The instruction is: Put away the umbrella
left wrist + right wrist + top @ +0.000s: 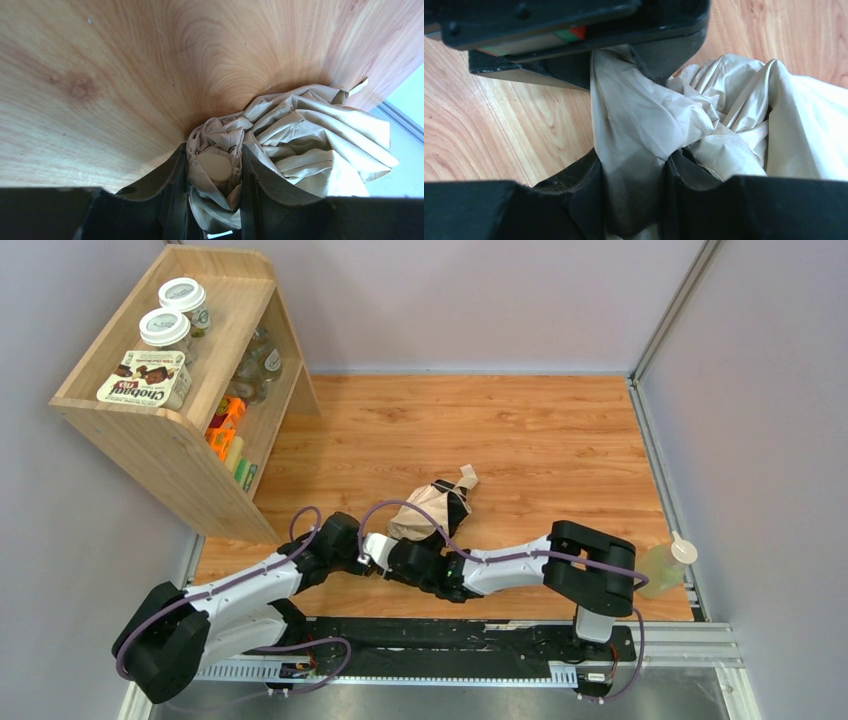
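Note:
The umbrella [425, 508] lies folded and crumpled on the wooden table, a cream fabric strap at the far end and its canopy end toward the arms. My left gripper [215, 172] is shut on the canopy's tip, where beige fabric wraps a round cream cap [216, 166]. My right gripper [634, 185] is shut on a bunched fold of the umbrella fabric [639, 115] right beside it. In the top view the left gripper [372, 548] and the right gripper [396, 552] meet at the umbrella's near end. The shaft is hidden.
A wooden shelf unit [180, 455] stands at the back left with jars [165, 328] and a food box [145, 378] on top, more items inside. A pale yellow bottle [665, 565] stands at the table's right edge. Grey walls close the sides.

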You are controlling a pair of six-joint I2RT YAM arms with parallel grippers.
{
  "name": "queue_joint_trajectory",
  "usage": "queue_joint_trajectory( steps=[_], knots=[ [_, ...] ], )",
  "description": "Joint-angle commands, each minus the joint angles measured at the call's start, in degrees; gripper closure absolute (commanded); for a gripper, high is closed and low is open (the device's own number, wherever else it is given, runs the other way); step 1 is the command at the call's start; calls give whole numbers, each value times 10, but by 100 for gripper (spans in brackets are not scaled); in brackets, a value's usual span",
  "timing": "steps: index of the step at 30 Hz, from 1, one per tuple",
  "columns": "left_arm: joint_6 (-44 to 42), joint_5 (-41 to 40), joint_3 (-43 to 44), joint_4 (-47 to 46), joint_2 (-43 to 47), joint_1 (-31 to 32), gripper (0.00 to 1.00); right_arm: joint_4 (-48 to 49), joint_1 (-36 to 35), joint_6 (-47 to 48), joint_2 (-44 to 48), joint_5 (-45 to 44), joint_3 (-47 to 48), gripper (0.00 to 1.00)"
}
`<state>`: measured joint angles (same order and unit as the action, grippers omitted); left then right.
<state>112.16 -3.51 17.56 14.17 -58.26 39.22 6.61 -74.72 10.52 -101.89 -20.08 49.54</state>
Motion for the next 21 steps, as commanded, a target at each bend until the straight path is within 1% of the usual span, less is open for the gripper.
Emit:
queue_joint_trajectory(
  steps=[1, 6, 7, 8, 9, 10, 11, 12, 13, 14, 15, 16, 20, 21],
  knots=[
    [-39, 46, -4, 71, -22, -6, 100, -110, 62, -80, -46, 121, -13, 100],
    [-74, 59, 2, 35, -44, -23, 99, -153, 84, -85, -40, 218, -3, 100],
    [-89, 50, 9, 36, -44, -27, 96, -160, 89, -89, -42, 236, 0, 100],
    [-98, 45, 13, 36, -41, -31, 87, -166, 95, -92, -44, 256, 3, 100],
    [-119, 37, 21, 41, -33, -38, 81, -173, 103, -96, -46, 272, 6, 100],
    [-130, 22, 26, 45, -27, -42, 67, -182, 110, -98, -52, 288, 9, 100],
    [-154, 10, 33, 55, -11, -53, 61, -186, 116, -102, -55, 298, 12, 100],
    [-164, 5, 34, 59, -2, -61, 49, -187, 120, -102, -58, 309, 13, 100],
    [-184, -1, 35, 66, 20, -74, 45, -190, 127, -102, -62, 319, 15, 100],
    [-190, -1, 32, 71, 34, -82, 38, -194, 137, -102, -67, 337, 19, 100],
    [-200, -1, 28, 75, 59, -95, 34, -194, 145, -102, -74, 354, 22, 100],
    [-206, -1, 21, 77, 89, -100, 28, -195, 153, -121, -78, 364, 23, 100],
    [-211, 7, -14, 87, 193, -124, 27, -200, 185, -136, -96, 423, 35, 100],
    [-211, 10, -17, 87, 207, -127, 27, -199, 193, -140, -99, 442, 37, 100]
  ],
)
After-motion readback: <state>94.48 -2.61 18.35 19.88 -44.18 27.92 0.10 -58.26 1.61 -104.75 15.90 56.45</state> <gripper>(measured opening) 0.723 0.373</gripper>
